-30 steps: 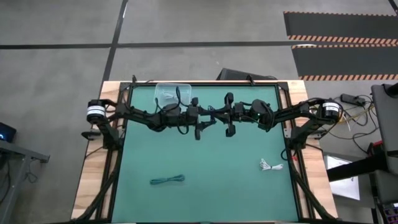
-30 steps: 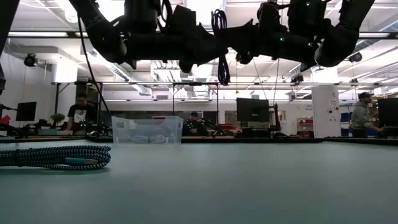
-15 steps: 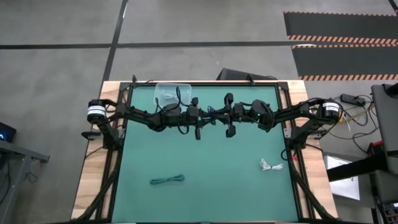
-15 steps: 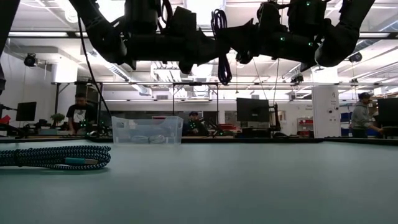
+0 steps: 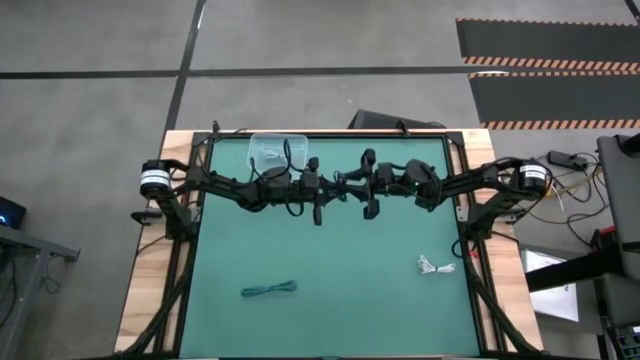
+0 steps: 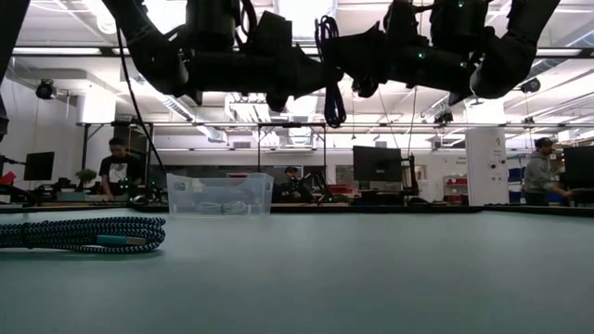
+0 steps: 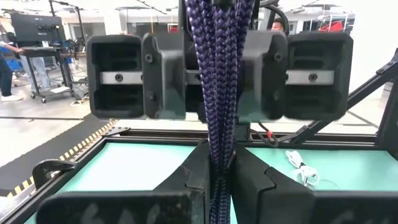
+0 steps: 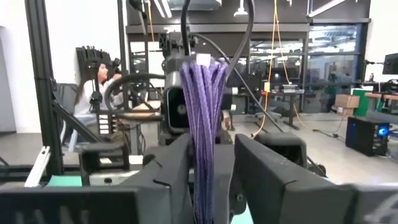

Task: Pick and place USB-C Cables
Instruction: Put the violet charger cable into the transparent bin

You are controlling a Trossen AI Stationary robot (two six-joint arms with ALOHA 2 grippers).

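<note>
High above the table's middle a dark braided USB-C cable bundle [image 6: 329, 88] hangs upright between my two grippers, which face each other. My left gripper [image 7: 217, 165] is shut on it. My right gripper [image 8: 211, 158] is open, its fingers on either side of the same bundle [image 8: 208, 118]. A teal cable [image 5: 268, 290] lies flat near the table's front left. A white cable [image 5: 436, 266] lies at the right. My left gripper pinches the bundle's several strands [image 7: 217, 146] between its two fingers, about halfway along the bundle. The fingers are level, come from the table's left and lie across the cable. The bundle hangs upright, its lower loop [image 6: 331, 119] clear of the table. My right gripper: whether a finger touches the strands, I cannot tell.
A clear plastic bin [image 5: 275, 150] stands at the table's far edge, left of centre, with something pale inside. The green mat [image 5: 330, 260] is bare between the teal and white cables. People sit and stand in the room beyond the table.
The dark bundle has stayed hanging in the same place, high between the two grippers. Neither arm has visibly shifted.
</note>
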